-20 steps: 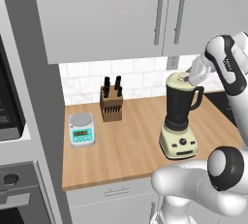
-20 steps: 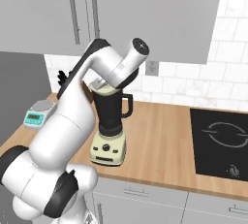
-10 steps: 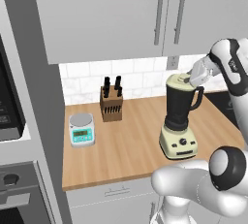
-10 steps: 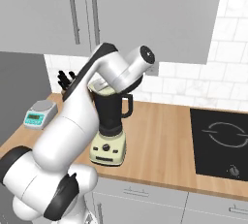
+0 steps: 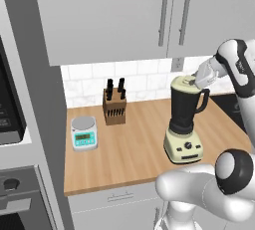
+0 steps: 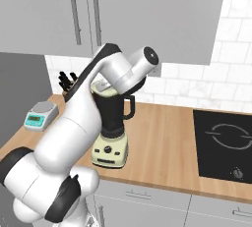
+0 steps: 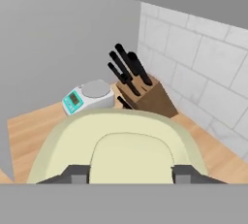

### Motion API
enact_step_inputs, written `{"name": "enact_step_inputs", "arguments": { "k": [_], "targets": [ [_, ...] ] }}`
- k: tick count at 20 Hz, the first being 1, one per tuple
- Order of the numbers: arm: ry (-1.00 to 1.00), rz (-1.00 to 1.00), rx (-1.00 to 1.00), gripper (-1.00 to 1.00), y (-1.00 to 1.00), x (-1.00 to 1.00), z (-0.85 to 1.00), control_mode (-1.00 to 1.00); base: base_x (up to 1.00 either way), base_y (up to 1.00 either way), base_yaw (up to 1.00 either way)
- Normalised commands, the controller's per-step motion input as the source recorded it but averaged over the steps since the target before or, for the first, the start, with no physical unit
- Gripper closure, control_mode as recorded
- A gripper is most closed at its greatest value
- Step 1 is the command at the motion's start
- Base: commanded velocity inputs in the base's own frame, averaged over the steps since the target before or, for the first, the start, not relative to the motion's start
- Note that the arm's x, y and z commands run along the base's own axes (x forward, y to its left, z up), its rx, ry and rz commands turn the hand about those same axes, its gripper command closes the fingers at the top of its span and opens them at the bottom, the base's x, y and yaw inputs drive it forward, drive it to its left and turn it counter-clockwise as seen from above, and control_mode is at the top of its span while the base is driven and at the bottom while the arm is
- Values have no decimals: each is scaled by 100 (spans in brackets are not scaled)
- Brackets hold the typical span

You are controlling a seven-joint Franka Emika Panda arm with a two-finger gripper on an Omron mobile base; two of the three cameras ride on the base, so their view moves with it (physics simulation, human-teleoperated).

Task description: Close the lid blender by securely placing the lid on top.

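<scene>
Cream-yellow, the lid lies flat on the dark jar mouth of the blender, right of centre in the left base view. The gripper reaches in from the right at the lid's rim. In the hand view the lid fills the lower middle, its raised knob between the two fingertips, which stand just either side of it. Whether they press the knob I cannot tell. The knob sits dead ahead, so any release looks like a straight pull back.

Even, bright rendered light; faint soft shadows; no glare; slight blur overall; hand view softest.
</scene>
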Motion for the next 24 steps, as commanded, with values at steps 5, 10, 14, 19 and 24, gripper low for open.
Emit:
{"name": "enact_step_inputs", "arguments": {
  "k": [5, 10, 14, 19, 24],
  "targets": [
    [0, 0, 2, -100, 0, 0, 0, -100, 0, 0, 0],
    [-3, 0, 6, -100, 0, -2, 0, -100, 0, 0, 0],
    [-9, 0, 12, -100, -5, -13, 0, -100, 0, 0, 0],
    [-22, -1, 17, -100, -18, -61, -1, -100, 0, 0, 0],
    [-46, -1, 16, -100, -61, -100, -59, -100, 0, 0, 0]
  ]
}}
